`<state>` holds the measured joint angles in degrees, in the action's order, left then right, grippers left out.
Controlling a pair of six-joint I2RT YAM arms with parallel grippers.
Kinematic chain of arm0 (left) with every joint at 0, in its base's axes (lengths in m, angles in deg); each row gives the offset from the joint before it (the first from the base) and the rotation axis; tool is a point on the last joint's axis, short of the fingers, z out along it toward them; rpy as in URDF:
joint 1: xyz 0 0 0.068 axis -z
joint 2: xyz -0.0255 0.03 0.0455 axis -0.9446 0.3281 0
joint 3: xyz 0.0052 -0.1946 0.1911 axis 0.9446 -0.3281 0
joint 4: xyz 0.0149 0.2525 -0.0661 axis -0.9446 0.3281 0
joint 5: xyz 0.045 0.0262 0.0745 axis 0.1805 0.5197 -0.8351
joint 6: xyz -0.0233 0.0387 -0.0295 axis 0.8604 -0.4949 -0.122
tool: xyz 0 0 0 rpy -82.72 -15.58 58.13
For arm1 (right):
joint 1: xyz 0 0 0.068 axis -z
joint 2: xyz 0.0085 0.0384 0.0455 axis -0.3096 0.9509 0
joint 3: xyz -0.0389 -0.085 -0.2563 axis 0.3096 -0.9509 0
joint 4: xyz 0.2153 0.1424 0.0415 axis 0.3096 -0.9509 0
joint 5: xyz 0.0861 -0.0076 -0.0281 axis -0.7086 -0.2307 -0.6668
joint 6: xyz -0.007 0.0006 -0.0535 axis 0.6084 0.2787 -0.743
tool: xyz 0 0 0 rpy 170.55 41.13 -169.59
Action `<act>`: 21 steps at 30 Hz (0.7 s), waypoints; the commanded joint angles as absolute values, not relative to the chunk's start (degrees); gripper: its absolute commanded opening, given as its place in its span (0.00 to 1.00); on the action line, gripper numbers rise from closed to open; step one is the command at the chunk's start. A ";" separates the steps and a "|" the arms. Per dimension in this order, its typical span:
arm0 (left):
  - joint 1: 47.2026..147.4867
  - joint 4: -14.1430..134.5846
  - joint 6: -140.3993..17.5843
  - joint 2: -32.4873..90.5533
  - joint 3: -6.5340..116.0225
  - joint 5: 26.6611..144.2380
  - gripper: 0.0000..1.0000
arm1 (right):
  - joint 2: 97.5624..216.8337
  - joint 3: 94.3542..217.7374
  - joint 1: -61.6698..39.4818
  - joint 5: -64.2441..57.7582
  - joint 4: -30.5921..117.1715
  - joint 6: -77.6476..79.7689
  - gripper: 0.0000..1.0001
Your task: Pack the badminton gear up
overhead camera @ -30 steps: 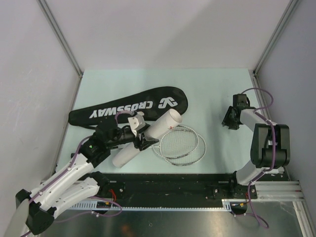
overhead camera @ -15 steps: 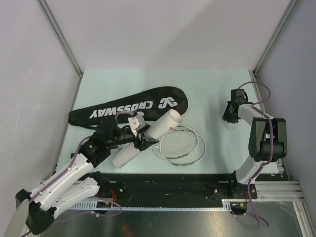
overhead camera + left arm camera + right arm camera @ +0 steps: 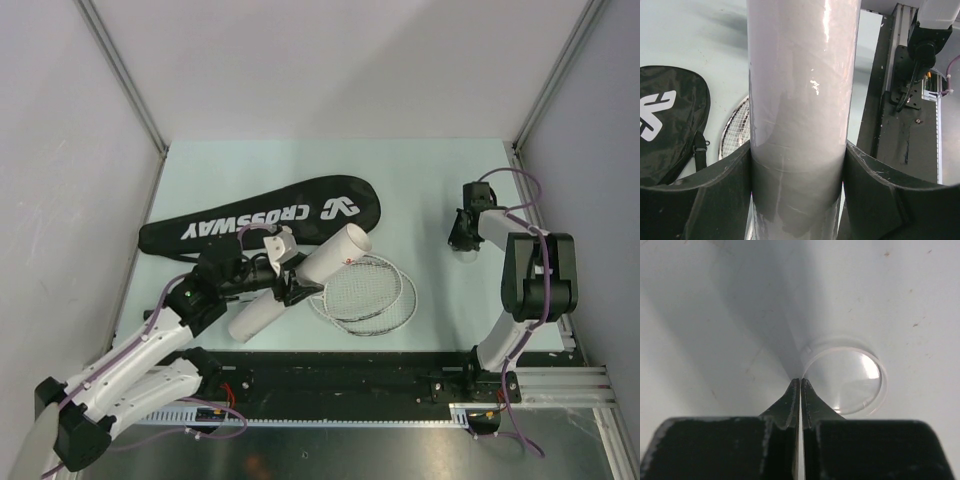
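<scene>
- Top view: the left gripper [image 3: 285, 277] clasps the white tube [image 3: 335, 250] about midway along. The tube slants left of the centre of the desk [image 3: 420, 170], one end toward the near edge and its open end beside the CROSSWAY racket bag [image 3: 250, 222].
- The bag stretches across the left half. Beyond it, bare mat runs to the far edge.
- Two rackets [image 3: 365, 290] overlap just right of the tube. Bare mat separates them from the right gripper [image 3: 460, 240], which is near the right edge.
- Left wrist view: both fingers [image 3: 710, 200] press the tube's sides, with the black base rail [image 3: 900, 100] at the right.
- Right wrist view: the fingers are pressed together. Their tips are at the rim of a clear round lid [image 3: 845, 380] lying flat; I cannot tell whether they touch it.
</scene>
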<state>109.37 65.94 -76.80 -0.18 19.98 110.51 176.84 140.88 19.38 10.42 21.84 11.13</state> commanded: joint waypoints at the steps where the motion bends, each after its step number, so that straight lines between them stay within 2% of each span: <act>1: 109.78 62.59 -75.97 0.30 22.21 112.69 0.01 | 171.41 142.37 15.76 9.94 19.81 11.21 0.00; 4: 109.78 62.59 -77.73 0.82 21.60 113.57 0.01 | 159.91 142.37 12.15 -1.73 19.01 11.12 0.00; 8: 109.78 62.50 -78.87 1.79 21.16 116.29 0.00 | 144.19 142.46 8.38 -26.55 20.77 12.70 0.00; 11: 109.78 62.59 -79.49 1.70 20.98 118.40 0.00 | 136.88 143.08 6.18 -37.04 22.79 14.89 0.00; 16: 109.78 62.59 -79.75 1.70 20.63 121.22 0.00 | 134.22 145.80 1.25 -47.53 23.76 18.41 0.00; 21: 109.96 62.59 -79.93 1.26 20.19 123.68 0.00 | 134.39 146.15 -3.93 -49.91 23.67 19.73 0.00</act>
<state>109.48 65.90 -77.50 2.18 19.96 119.03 132.89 145.64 -1.50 -43.30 24.16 17.10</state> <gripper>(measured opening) 0.665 0.009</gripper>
